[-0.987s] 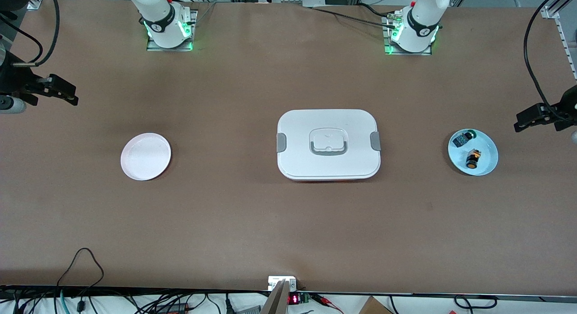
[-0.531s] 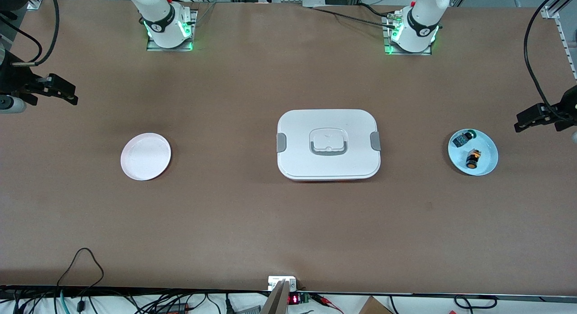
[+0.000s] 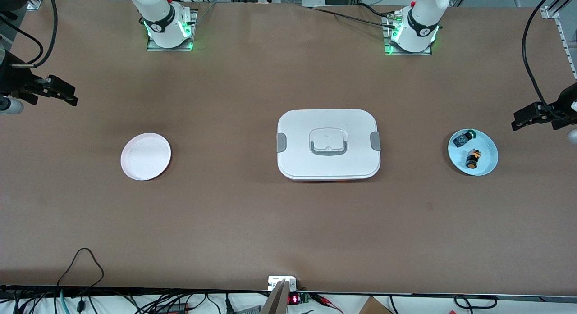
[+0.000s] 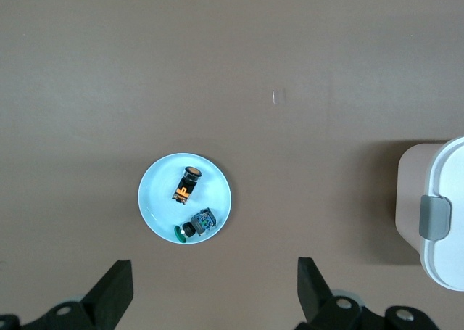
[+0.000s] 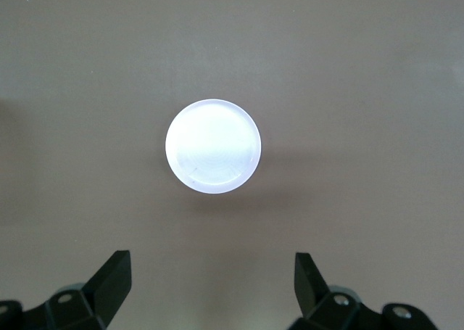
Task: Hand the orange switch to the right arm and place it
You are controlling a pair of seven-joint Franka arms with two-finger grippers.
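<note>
Orange switch (image 3: 472, 158) is lying on its side in the pale blue dish (image 3: 489, 161) toward the left arm's end of the bench, just beside the green-capped switch (image 3: 463, 138). Its long axis runs slantwise, orange cap toward the front camera. Left hand (image 3: 525, 119) hangs spread wide and empty near the dish, so it's clearly the closer one. Right hand (image 3: 63, 93) waits released up above the white plate (image 3: 145, 156).

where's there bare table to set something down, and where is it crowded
Bare brown table lies between the empty white plate and the lidded white box, and between that box and the pale blue plate. That plate is crowded: orange switch and green-capped switch.
</note>
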